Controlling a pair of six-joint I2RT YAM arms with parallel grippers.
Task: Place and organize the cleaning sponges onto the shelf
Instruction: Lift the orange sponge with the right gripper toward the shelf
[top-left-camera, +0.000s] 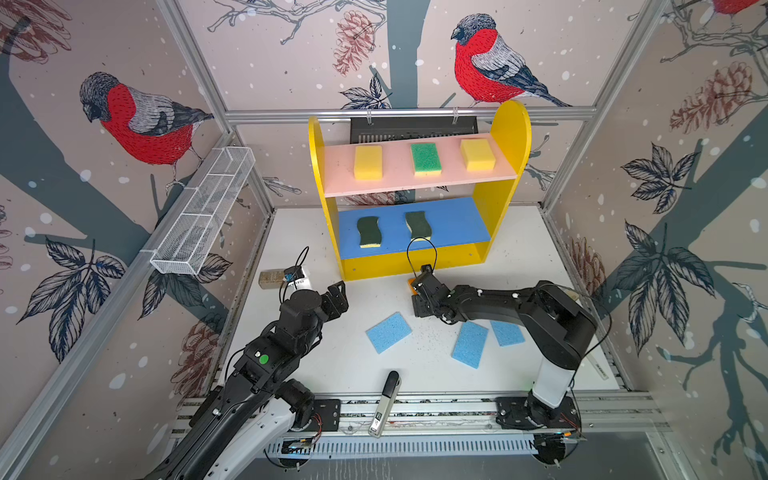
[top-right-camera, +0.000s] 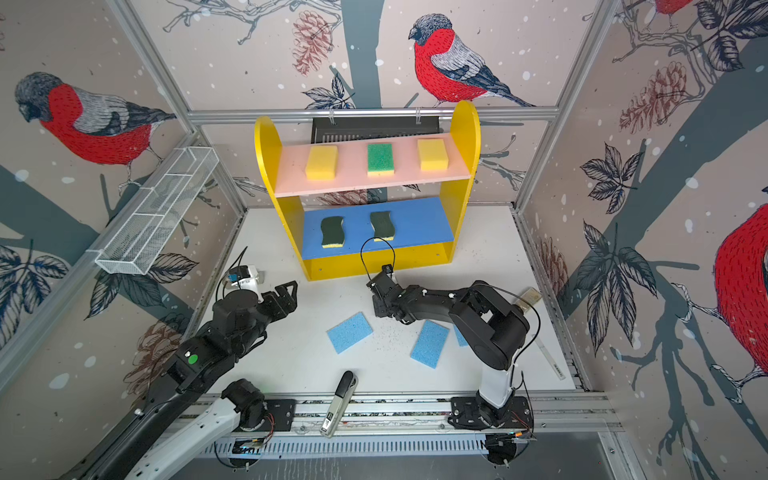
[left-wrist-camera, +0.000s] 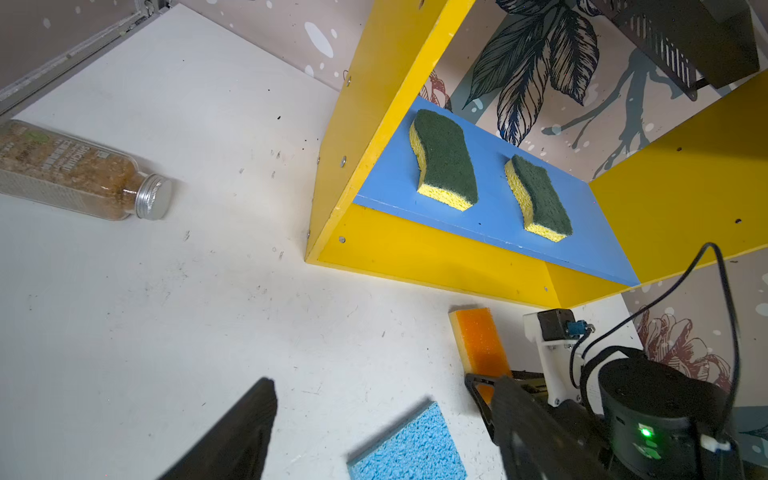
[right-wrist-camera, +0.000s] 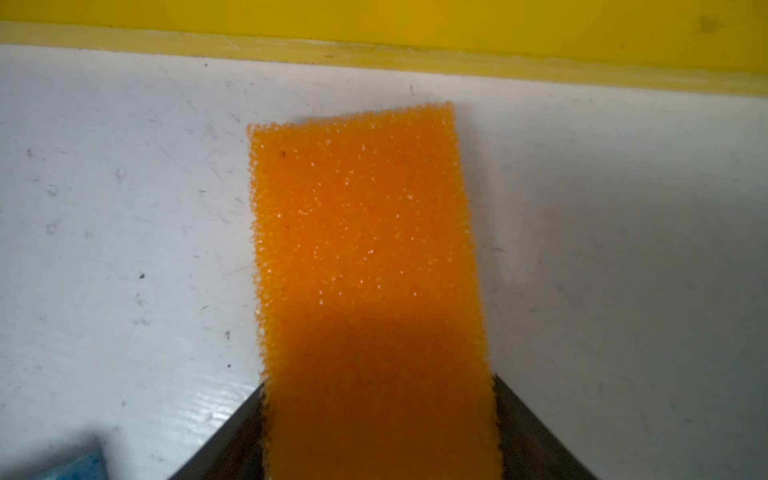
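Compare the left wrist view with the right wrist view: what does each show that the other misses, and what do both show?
Only the left wrist view: the bottle lying on its side on the table, two dark green sponges on the blue lower board, and the open left gripper. Only the right wrist view: no further object. Both: the fingers of the right gripper flanking both long sides of the orange-topped sponge; whether they squeeze it is unclear. Also in both: that orange-topped sponge lying on the table before the shelf's yellow base, and part of a light blue sponge.
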